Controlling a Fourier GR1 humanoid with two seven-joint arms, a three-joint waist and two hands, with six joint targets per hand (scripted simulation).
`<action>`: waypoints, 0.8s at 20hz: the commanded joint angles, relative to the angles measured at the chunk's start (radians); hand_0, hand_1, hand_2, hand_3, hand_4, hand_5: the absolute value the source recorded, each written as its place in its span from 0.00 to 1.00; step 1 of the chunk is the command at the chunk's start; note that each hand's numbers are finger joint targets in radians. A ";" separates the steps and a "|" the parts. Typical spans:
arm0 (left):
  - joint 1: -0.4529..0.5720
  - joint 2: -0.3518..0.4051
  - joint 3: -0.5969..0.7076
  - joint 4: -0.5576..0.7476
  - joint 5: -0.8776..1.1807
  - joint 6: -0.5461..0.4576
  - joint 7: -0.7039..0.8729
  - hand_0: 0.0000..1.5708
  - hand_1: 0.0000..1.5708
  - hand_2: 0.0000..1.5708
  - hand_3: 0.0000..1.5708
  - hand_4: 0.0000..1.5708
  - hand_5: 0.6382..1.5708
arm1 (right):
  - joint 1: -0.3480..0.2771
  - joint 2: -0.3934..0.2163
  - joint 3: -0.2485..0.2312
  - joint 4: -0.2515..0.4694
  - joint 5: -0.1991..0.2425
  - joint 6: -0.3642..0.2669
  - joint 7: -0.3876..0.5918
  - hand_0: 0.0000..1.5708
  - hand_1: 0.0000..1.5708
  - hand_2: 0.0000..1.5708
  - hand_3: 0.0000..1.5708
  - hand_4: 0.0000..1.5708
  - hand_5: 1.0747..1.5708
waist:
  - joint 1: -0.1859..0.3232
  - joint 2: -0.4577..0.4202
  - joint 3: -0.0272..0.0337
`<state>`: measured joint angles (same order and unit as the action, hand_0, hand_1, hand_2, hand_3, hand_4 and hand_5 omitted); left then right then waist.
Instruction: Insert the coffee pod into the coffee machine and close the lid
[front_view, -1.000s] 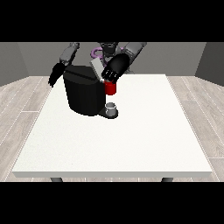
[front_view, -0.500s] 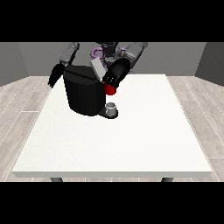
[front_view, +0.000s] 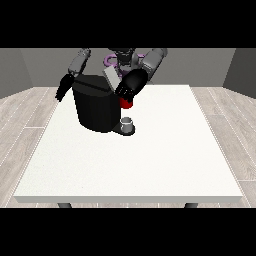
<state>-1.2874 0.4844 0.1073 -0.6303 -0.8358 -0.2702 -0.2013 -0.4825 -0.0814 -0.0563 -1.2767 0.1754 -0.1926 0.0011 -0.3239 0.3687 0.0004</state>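
The black coffee machine stands at the table's back left. Its grey lid is tilted up behind its top. The hand at the view's right hovers at the machine's upper right corner, just above a red thing at the machine. A small grey thing sits on the machine's base below that red thing; I cannot tell whether it is the pod. The hand at the view's left hangs beside the machine's left side, fingers straight and pointing down.
The white table stretches wide in front of and to the right of the machine. The robot's torso stands behind the machine at the far edge.
The hand at the view's right has sunk slightly toward the machine's upper right corner. The other hand has not visibly moved.
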 joint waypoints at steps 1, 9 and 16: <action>-0.019 -0.044 -0.016 -0.016 -0.013 0.018 0.016 0.77 0.77 0.75 0.62 0.00 1.00 | -0.020 0.003 -0.022 0.047 -0.015 -0.003 -0.021 0.00 0.00 0.00 0.00 0.06 1.00 | 0.021 0.002 0.0002; 0.021 0.003 -0.034 0.004 -0.059 0.085 -0.074 0.66 0.66 0.67 0.47 0.00 1.00 | -0.043 -0.021 0.004 -0.021 0.030 -0.013 0.079 0.00 0.00 0.00 0.00 0.07 1.00 | 0.005 0.014 -0.0004; -0.028 0.045 -0.031 -0.001 -0.097 0.120 -0.060 0.00 0.00 0.43 0.34 0.00 1.00 | -0.093 -0.044 -0.021 -0.007 0.012 0.004 0.041 0.00 0.00 0.00 0.00 0.13 1.00 | -0.012 0.081 -0.0001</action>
<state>-1.3028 0.5320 0.0775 -0.6443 -0.9053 -0.2052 -0.2847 -0.5181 -0.0953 -0.0565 -1.2854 0.1931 -0.2009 0.0274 -0.3292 0.4078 0.0032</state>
